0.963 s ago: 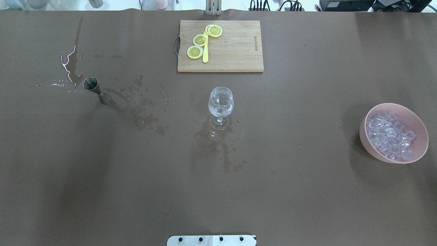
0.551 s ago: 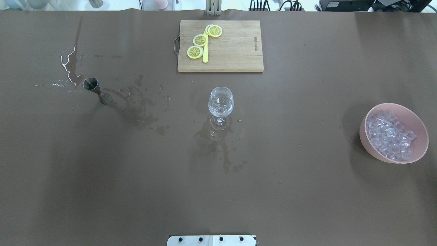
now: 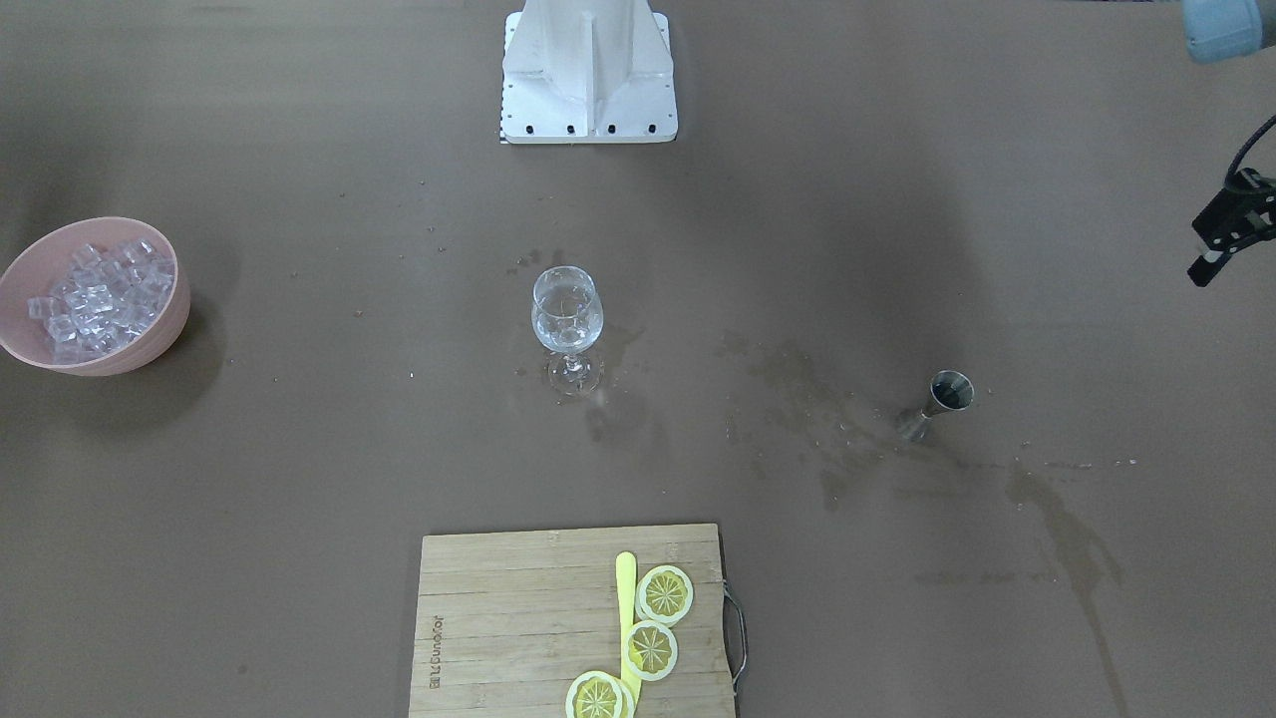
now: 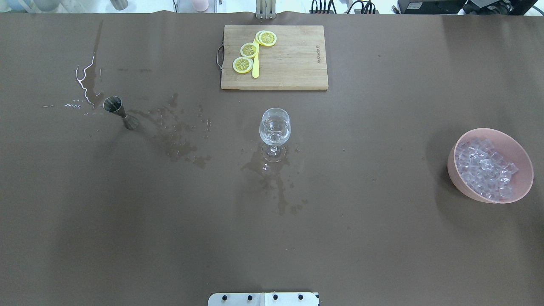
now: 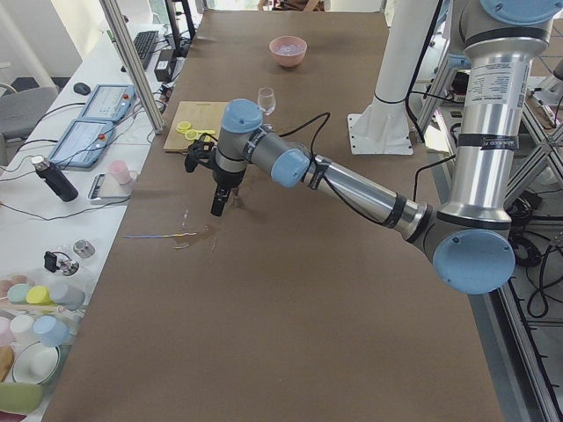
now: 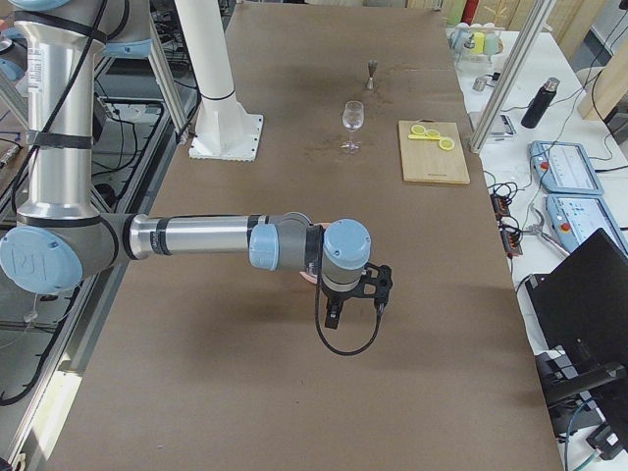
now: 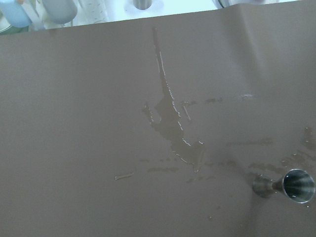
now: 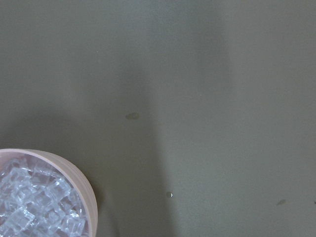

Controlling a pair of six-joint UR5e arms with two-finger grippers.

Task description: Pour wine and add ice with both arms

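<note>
A stemmed glass [image 4: 274, 129] stands mid-table with a little clear wine in its bowl. The ice [image 4: 484, 170] is heaped in a pink bowl [image 4: 454, 176] at the right, also seen as ice [image 8: 29, 210] in the right wrist view. A steel jigger [image 4: 114, 106] stands at the left. My left gripper [image 5: 216, 207] hangs over the table near the jigger and shows as a black shape [image 3: 1221, 239] at the front view's edge. I cannot tell if it is open. My right gripper [image 6: 332, 316] hangs beside the bowl, and I cannot tell its state either.
A wooden cutting board [image 4: 293, 63] with lemon slices [image 4: 249, 50] and a yellow stick lies at the far middle. Wet stains [image 4: 178, 140] spread between jigger and glass and below the glass. The white base block [image 4: 263, 298] sits at the near edge.
Nothing on the table has moved. Only the soft shadow over the left half has faded and shifted a little.
</note>
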